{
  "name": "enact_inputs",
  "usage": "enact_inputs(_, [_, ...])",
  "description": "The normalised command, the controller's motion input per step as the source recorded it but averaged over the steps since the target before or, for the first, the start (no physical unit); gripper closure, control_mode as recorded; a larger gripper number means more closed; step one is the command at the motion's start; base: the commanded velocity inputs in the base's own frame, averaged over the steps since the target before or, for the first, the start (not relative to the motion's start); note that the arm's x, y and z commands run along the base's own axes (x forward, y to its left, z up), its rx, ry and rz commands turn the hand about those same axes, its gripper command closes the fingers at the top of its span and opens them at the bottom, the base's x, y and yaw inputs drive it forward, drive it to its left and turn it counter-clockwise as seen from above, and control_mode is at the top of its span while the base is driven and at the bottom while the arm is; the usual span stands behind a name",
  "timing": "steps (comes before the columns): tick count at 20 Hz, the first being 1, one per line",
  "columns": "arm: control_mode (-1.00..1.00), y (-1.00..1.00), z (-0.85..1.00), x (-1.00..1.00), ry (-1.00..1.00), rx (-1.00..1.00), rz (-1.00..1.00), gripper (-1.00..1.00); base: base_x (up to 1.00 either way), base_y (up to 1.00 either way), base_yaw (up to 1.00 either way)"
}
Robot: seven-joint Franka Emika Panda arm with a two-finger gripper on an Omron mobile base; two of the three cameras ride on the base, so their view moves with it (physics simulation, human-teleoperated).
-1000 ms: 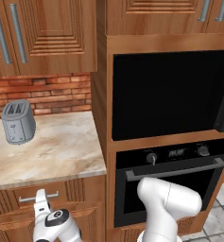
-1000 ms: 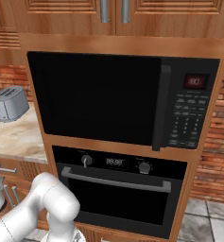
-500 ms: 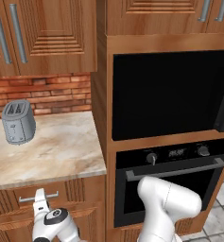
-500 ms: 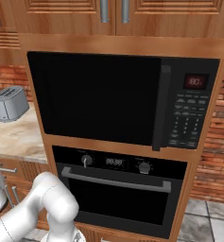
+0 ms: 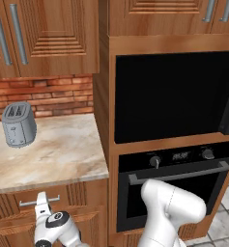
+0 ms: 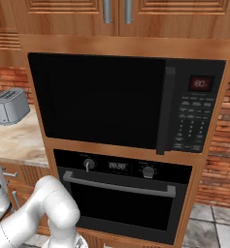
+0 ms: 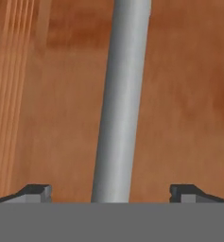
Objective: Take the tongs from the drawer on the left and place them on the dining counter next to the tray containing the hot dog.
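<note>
The drawer (image 5: 38, 205) sits closed under the small marbled counter (image 5: 58, 154), left of the oven (image 5: 176, 188), its silver bar handle (image 5: 38, 201) running level across the front. The gripper (image 7: 111, 191) stands wide at that handle, one fingertip either side, nothing held. A grey toaster (image 5: 18, 124) stands on the counter above.

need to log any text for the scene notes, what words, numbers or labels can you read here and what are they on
"60:" or similar, red digits on the microwave display: blurred, not sure of the reading.
Microwave keypad: rows of small white labels, too small to read.
Oven display: pale digits between the two knobs, too blurred to read.
Toaster, drawer, cabinet doors: no text to be seen.
</note>
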Motion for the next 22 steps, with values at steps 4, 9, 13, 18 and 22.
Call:
enact_inputs(4, [-1.0,0.01,-0.1,0.23,0.0,0.0,0.0,-1.0,0.0,0.0,0.0])
enact_inputs(9, [-1.0,0.01,-0.1,0.16,0.0,0.0,0.0,-1.0,0.0,0.0,0.0])
enact_inputs(13, [-1.0,0.01,0.0,0.01,0.0,0.0,0.0,-1.0,0.0,0.0,0.0])
enact_inputs(18, [-1.0,0.0,0.0,0.0,0.0,0.0,0.0,-1.0,0.0,0.0,0.0])
enact_inputs(22, [-1.0,0.0,0.0,0.0,0.0,0.0,0.0,1.0,0.0,0.0,0.0])
